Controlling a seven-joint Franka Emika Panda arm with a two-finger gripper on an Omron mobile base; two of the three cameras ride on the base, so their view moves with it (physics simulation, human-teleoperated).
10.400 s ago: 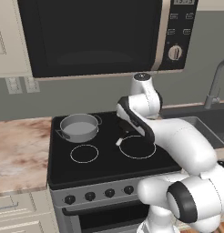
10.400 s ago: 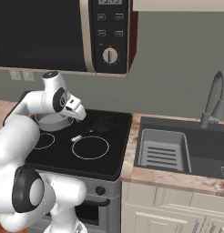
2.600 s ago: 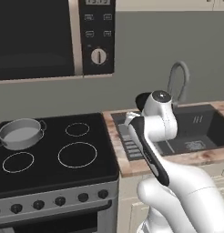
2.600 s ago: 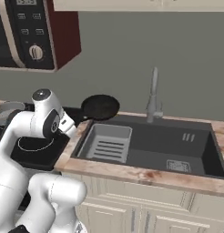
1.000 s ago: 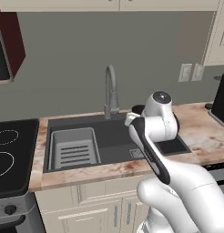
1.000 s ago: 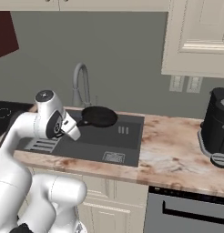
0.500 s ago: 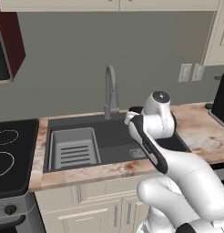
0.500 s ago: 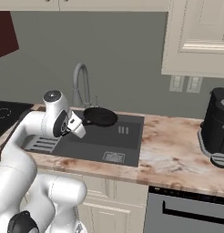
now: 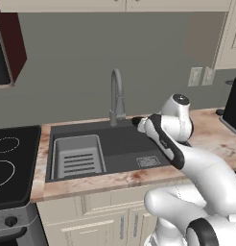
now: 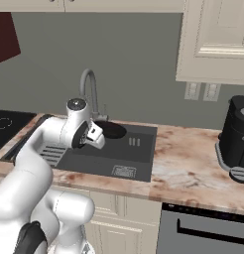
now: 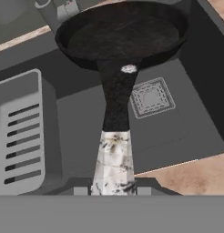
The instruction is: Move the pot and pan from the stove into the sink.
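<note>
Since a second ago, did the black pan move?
Yes. The pan went further back over the sink, toward the faucet.

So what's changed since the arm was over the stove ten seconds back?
The base drove right from the stove to the sink. The gripper took the pan by its handle, carried it along and now holds it above the basin, lower than half a second ago. The pot stayed on its burner while it was in view. The rack and faucet are unchanged.
</note>
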